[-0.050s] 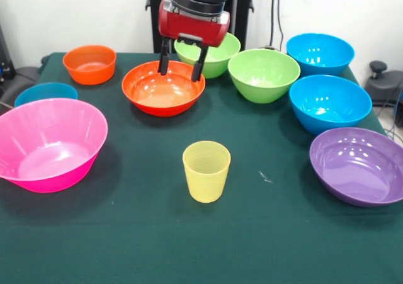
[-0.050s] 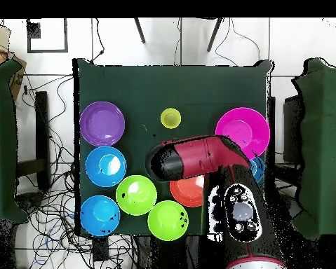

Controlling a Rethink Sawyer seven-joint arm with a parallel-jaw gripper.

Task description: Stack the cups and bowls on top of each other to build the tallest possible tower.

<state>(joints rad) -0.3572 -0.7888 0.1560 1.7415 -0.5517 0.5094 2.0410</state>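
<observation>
My gripper (image 1: 182, 65) hangs open high over the cloth between the large orange bowl (image 1: 162, 90) and the cup, its fingers (image 1: 164, 62) straddling nothing. In the overhead view the arm (image 2: 198, 157) covers most of that orange bowl (image 2: 188, 190). The pale-yellow cup (image 1: 206, 170) stands upright alone at the table's middle front, also seen as the cup (image 2: 171, 118) from above. Every bowl sits singly on the cloth: pink (image 1: 47, 145), small orange (image 1: 90, 63), two lime green (image 1: 263, 75) (image 1: 217, 57), three blue (image 1: 329, 102) (image 1: 320, 53) (image 1: 45, 94), and purple (image 1: 359, 164). No tower is in view.
The green table (image 1: 145, 246) carries the bowls in an arc around the cup. A small white scrap (image 1: 266, 177) lies right of the cup. Cables and chairs surround the table (image 2: 219, 84) in the overhead view.
</observation>
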